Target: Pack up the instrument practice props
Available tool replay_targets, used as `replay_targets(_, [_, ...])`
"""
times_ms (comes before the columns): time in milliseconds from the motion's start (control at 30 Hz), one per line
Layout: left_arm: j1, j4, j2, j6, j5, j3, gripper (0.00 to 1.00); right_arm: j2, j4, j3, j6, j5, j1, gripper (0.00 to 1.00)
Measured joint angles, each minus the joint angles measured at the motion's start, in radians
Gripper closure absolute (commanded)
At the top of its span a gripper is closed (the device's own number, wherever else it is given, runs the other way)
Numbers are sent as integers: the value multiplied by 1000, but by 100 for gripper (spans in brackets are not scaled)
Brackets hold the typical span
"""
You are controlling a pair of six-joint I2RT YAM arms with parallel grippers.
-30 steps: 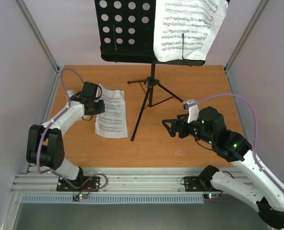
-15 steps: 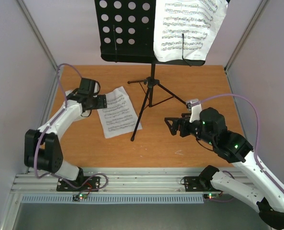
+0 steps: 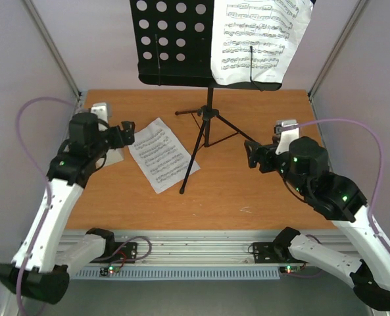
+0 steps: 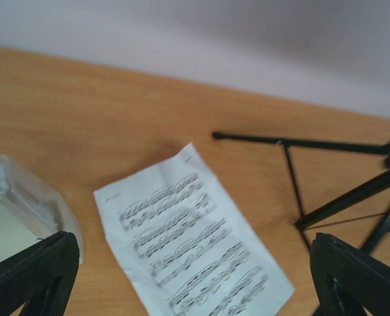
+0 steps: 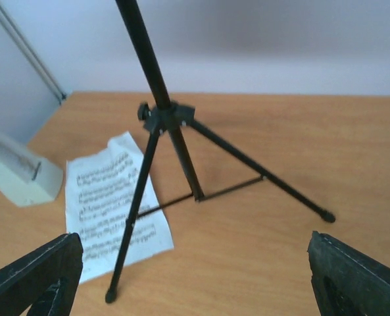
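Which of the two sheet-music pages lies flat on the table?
The page beside the tripod legs lies flat; the other page leans upright on the stand's black desk.

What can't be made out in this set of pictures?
Music stand desk: top cut off by the top view's upper edge.
Metronome: blurred in the right wrist view, mostly hidden by the left gripper in the top view.
Loose sheet: notes too small to read in every view.

Floored with an orange-brown wooden tabletop (image 3: 214, 207), enclosed at left, right and rear by plain pale walls (image 3: 17, 66), braced at both rear corners by slanted metal posts (image 3: 52, 46), edged at the near side by a grooved aluminium rail (image 3: 201, 249) above a ribbed grey strip (image 3: 195, 272).
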Motion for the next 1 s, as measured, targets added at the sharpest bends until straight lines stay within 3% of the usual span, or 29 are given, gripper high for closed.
replay_targets(167, [0,-29,-98,-3,77,97,24,44,-34,159,-46,21,0,17])
replay_targets(300, [-46,-74,-62,8,153,279,30,124,-61,331,-75,10,0,23])
replay_targets(533, [-332,-83,121,14,280,595,29,338,-61,627,-112,-59,-6,29])
replay_targets(800, [-401,-98,413,-13,398,968,22,585,-101,914,-117,-205,-128,37])
replay_targets(1000, [-402,-121,653,-43,431,1269,22,650,-106,982,-84,-251,-201,39])
